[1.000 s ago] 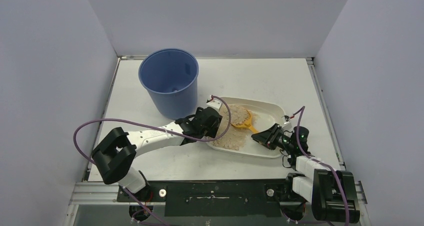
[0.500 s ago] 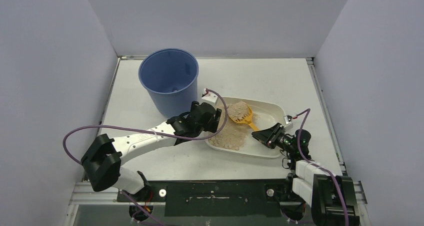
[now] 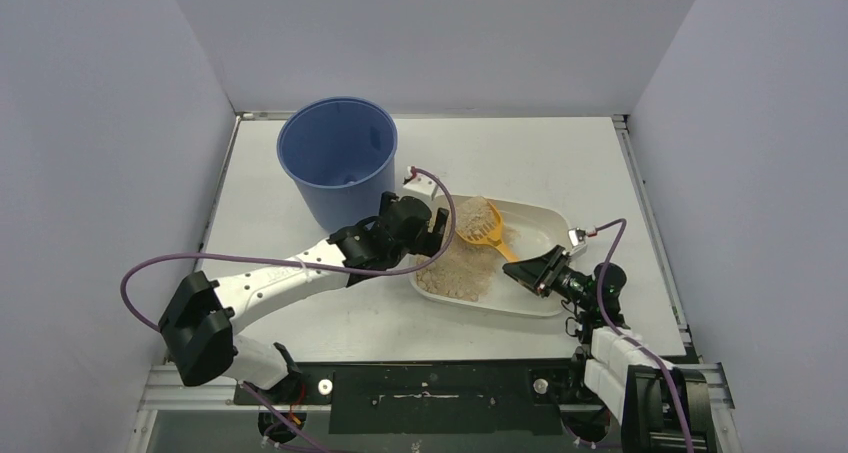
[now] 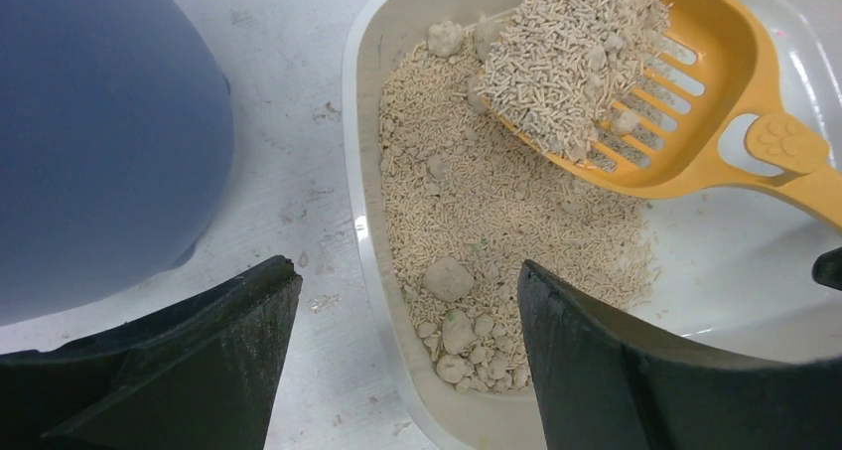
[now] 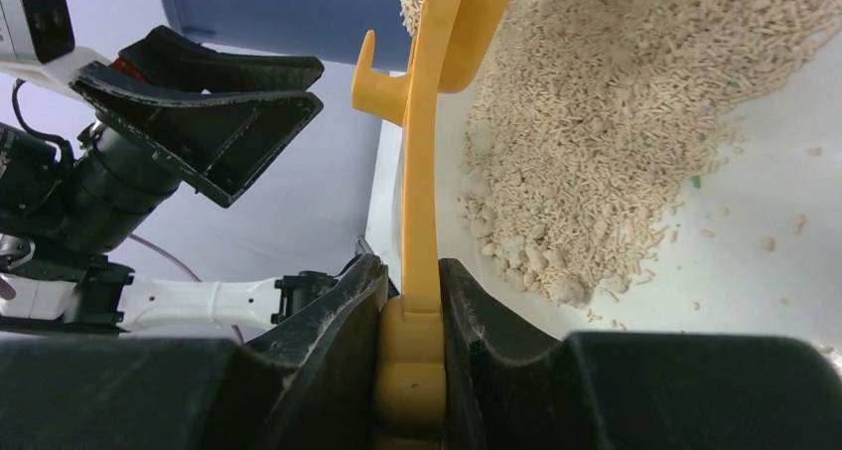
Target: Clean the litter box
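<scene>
**Desk:** Start at your right hand. What has it got?

**Operator:** My right hand (image 5: 409,271) is clamped on the handle of the yellow scoop (image 5: 422,172). Both fingers (image 5: 338,321) press flat against it from either side. The handle runs away from me to the slotted head, which is heaped with tan litter (image 4: 477,202).

**Desk:** And where is that head?

**Operator:** It is over the far left end of the litter box (image 3: 545,218), and I cannot tell whether its tip touches the heap. Most of the litter is banked against the left side, with a few pale clumps (image 4: 447,278) near the rim. The right part of the floor is mostly bare white.

**Desk:** Your left hand?

**Operator:** My left hand (image 3: 432,228) is spread wide and grips nothing. It hangs over the box's left rim, with one finger above the counter (image 3: 520,158) and the other above the litter.

**Desk:** Where does the box sit?

**Operator:** It lies flat on the counter, right of centre. Its left end is near the blue bucket (image 3: 338,158), which stands upright just beyond my left hand. A purple cable (image 3: 250,261) loops along that arm.
</scene>
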Controlling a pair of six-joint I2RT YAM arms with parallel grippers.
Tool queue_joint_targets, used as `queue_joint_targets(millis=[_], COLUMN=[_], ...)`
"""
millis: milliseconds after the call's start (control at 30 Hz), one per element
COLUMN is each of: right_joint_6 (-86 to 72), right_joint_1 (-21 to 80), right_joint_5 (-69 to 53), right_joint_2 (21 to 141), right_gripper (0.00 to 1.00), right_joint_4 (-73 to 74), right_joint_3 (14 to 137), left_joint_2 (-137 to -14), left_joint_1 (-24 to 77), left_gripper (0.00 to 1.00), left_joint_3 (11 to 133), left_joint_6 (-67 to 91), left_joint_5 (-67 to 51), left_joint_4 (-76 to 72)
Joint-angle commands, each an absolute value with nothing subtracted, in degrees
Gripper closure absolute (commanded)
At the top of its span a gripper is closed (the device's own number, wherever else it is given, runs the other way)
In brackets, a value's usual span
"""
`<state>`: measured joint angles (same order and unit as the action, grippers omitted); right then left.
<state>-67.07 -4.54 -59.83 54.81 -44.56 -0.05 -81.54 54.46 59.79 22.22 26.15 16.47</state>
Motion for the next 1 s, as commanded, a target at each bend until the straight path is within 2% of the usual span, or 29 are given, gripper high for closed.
queue_joint_targets(millis=[0, 133, 167, 200, 267, 333, 433, 633, 700, 967], right_joint_6=[-69.64, -71.81, -72.58, -74.5, -76.31, -76.15, -82.25, -86.29, -85.75, -86.66], right_joint_1=[-4.7, -4.45, -4.37, -3.82, -1.92, -2.32, 0.21, 3.47, 6.13, 6.2], right_joint_5=[-62.14, -62.73, -61.67, -60.64, -60.92, -60.8, -56.33, -52.85, -53.46, -50.09], right_joint_2=[52.22, 50.64, 49.97, 49.25, 48.2, 46.49, 44.36, 40.36, 38.44, 31.78], right_gripper=[1.0, 1.0, 1.0, 1.0, 1.0, 1.0, 1.0, 1.0, 1.0, 1.0], right_joint_4=[-54.04, -55.22, -54.66, -56.61, -59.81, -55.84, -61.8, -59.89, -57.04, -46.51], right_joint_3=[-2.29, -2.26, -2.7, -3.67, -3.87, -3.59, -7.17, -8.94, -7.13, -7.93], left_joint_2=[-77.51, -76.26, -75.94, -75.61, -75.06, -74.51, -73.72, -72.49, -71.86, -69.12], left_joint_1=[54.67, 54.67, 54.67, 54.67, 54.67, 54.67, 54.67, 54.67, 54.67, 54.72], left_gripper=[0.2, 0.09, 0.03, 0.03, 0.03, 0.03, 0.03, 0.03, 0.03, 0.03], left_joint_3=[65.15, 69.07, 70.21, 71.24, 73.2, 74.84, 76.31, 78.69, 79.07, 78.0], left_joint_6=[21.1, 19.82, 19.45, 19.16, 18.43, 17.71, 17.15, 15.97, 15.8, 15.21], left_joint_5=[25.73, 23.25, 22.22, 21.51, 19.82, 18.34, 16.29, 14.99, 15.2, 15.38], left_joint_4=[17.71, 19.57, 19.94, 20.33, 20.83, 21.28, 20.95, 21.89, 22.55, 22.87])
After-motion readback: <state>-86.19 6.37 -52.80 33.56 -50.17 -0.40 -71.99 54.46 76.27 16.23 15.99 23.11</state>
